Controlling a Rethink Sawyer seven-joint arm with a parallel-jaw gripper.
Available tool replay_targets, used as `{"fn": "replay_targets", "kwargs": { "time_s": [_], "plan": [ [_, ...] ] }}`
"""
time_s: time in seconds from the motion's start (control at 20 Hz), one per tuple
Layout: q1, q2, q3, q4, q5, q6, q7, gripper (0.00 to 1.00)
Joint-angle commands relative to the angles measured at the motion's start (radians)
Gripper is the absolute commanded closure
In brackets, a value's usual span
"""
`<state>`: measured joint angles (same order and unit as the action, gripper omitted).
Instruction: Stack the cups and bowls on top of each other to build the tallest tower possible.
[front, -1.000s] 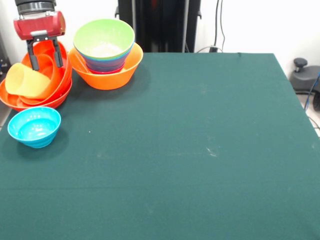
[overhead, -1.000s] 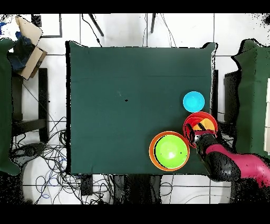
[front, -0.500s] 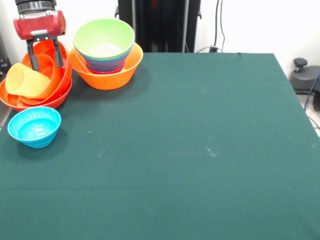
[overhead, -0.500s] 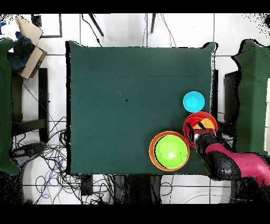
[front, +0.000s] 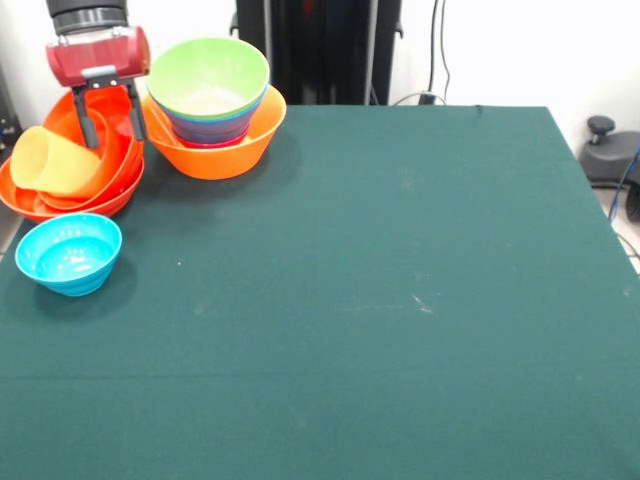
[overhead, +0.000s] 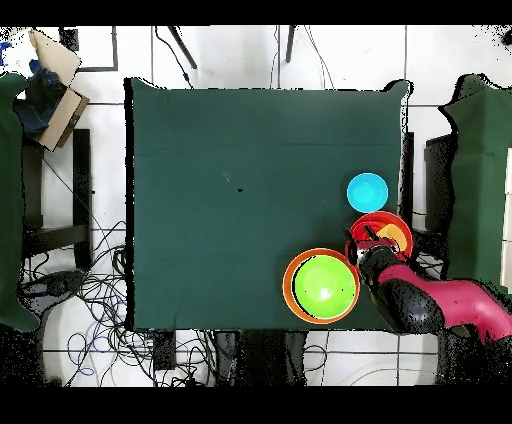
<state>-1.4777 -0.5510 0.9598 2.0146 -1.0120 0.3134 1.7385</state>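
While the fingers (front: 113, 122) hang spread, the tumbler (front: 52, 163) lies tipped just beside them.

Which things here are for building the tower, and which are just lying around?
For the job:
- tower, lime green bowl on top
- red-orange bowls holding the tipped yellow cup
- cyan bowl
- claw, open above the red-orange bowls

Just lying about:
- cardboard box on the floor
- cables
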Motion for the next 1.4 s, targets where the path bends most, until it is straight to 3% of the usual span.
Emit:
{"fn": "replay_targets", "kwargs": {
  "time_s": [0.05, 0.15, 0.45, 0.55, 0.65, 0.8, 1.1, 1.3, 1.4],
  "plan": [
    [0.097, 0.024, -0.050, 0.036, -0.142, -0.018, -0.130, 0.00],
    [0.107, 0.003, -0.052, 0.043, -0.135, 0.001, -0.132, 0.00],
    [0.131, 0.034, -0.091, 0.006, -0.151, 0.060, -0.166, 0.00],
    [0.093, 0.063, -0.065, 0.010, -0.126, 0.053, -0.191, 0.00],
    [0.012, 0.134, 0.010, 0.023, -0.102, 0.001, -0.223, 0.00],
    [-0.113, 0.308, 0.139, 0.031, -0.110, -0.051, -0.303, 0.00],
    [-0.161, 0.419, 0.184, 0.020, -0.164, -0.083, -0.318, 0.00],
    [-0.208, 0.514, 0.232, 0.038, -0.213, -0.106, -0.385, 0.00],
    [-0.185, 0.472, 0.251, 0.075, -0.283, -0.173, -0.315, 0.00]
  ]
}}
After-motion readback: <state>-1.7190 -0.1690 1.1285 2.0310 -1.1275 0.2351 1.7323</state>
